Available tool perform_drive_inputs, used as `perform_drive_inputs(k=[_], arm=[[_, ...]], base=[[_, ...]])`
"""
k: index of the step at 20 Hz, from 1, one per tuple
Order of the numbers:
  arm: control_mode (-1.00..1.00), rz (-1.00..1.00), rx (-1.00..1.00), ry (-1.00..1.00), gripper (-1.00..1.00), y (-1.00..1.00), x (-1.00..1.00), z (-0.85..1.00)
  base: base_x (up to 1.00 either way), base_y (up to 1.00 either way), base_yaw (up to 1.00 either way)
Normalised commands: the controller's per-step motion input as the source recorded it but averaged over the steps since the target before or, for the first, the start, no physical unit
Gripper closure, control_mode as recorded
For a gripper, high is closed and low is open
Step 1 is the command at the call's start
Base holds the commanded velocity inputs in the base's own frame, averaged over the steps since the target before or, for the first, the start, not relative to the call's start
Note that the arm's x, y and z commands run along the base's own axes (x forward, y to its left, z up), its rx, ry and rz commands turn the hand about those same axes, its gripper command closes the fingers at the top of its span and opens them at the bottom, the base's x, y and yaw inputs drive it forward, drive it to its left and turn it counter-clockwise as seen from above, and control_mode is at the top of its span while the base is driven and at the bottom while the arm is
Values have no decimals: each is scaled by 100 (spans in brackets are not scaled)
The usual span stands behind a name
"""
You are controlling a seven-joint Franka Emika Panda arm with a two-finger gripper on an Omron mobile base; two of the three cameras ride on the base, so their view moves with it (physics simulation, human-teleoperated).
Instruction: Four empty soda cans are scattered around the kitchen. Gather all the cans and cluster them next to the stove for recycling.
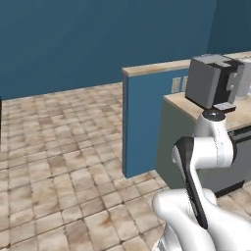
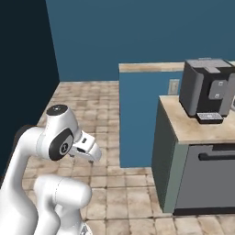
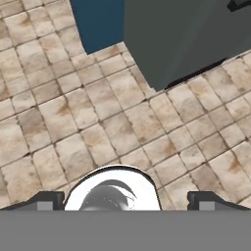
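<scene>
The kitchen (image 1: 73, 49) lies around the robot, blue-walled and brown-tiled; the gripper (image 3: 126, 202) hangs over its floor (image 3: 98, 122) with the two dark fingertips (image 3: 46, 201) spread wide apart at either side of the hand view and nothing held between them; the hand looks down on bare tiles. Beyond the tiles in that view stands the grey-green side of a cabinet (image 3: 186, 39), and beside it the foot of a blue half wall (image 3: 98, 19). In the right base view the white arm (image 2: 55, 137) is folded low at the left, well apart from the cabinet; the cabinet carries a beige marble counter (image 2: 183, 124); on the counter sits a dark coffee machine (image 2: 206, 92), upright, near the counter's back; below the counter is a plain grey appliance front (image 2: 206, 179) with a dark bar handle. The half wall rises behind the counter, capped in beige, with a pale outlet plate (image 2: 174, 86) on its face just left of the coffee machine.
</scene>
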Motion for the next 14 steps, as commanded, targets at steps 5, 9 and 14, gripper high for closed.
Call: perform_drive_inputs(k=[5,9,14], arm=[[100,0,0,0,-100,0,0,0],[100,0,0,0,-100,0,0,0],[100,0,0,0,-100,0,0,0]], base=[[56,52,0],[62,46,0],[62,47,0]])
